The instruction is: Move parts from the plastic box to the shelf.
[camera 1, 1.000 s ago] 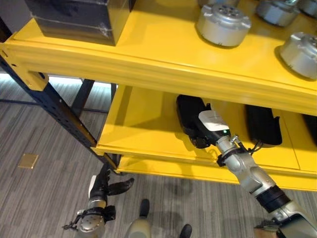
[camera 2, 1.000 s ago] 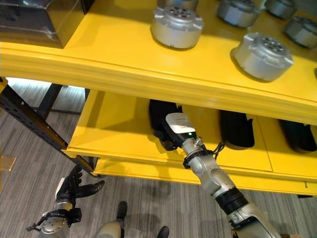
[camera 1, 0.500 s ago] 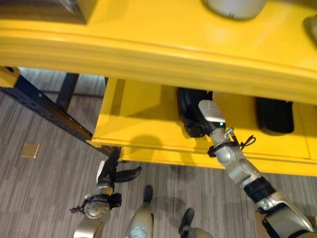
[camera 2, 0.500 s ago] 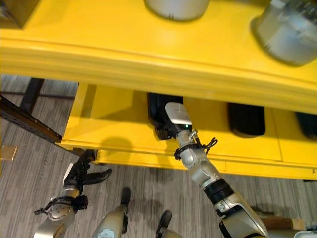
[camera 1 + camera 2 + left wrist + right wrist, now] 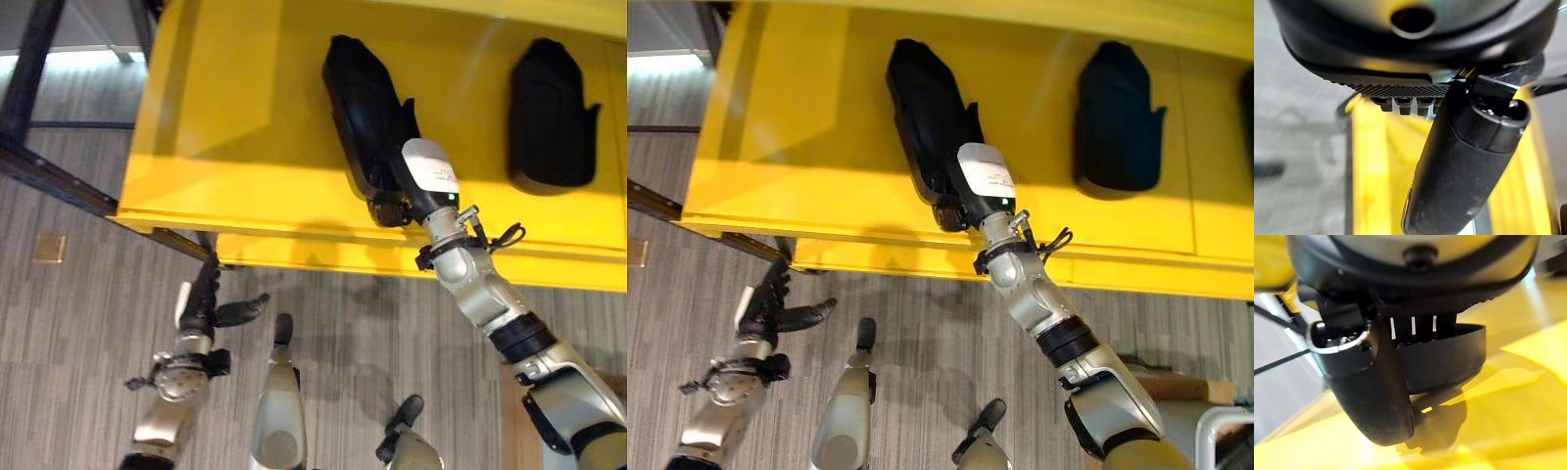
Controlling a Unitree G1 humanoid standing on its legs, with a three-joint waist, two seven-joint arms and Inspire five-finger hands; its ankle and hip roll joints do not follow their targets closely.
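Observation:
A long black part (image 5: 361, 108) lies on the lower yellow shelf (image 5: 245, 127), its near end close to the shelf's front edge. My right hand (image 5: 392, 199) is on that near end. In the right wrist view its fingers reach over the part's rim (image 5: 1449, 357) while the thumb (image 5: 1371, 391) curls in front of it, so the hand is shut on the part. My left hand (image 5: 201, 299) hangs low over the floor, left of the shelf's front, open with its thumb (image 5: 1464, 161) out and nothing in it.
A second black part (image 5: 551, 113) lies further right on the same shelf. A dark upright frame post (image 5: 49, 176) runs along the shelf's left side. Grey striped floor (image 5: 78, 323) lies in front, with a small brass plate (image 5: 49, 248) set into it.
The camera has tilted down, so the upper shelf with its round metal parts has left the picture. My right hand stays on the black part; the left hand hangs as before.

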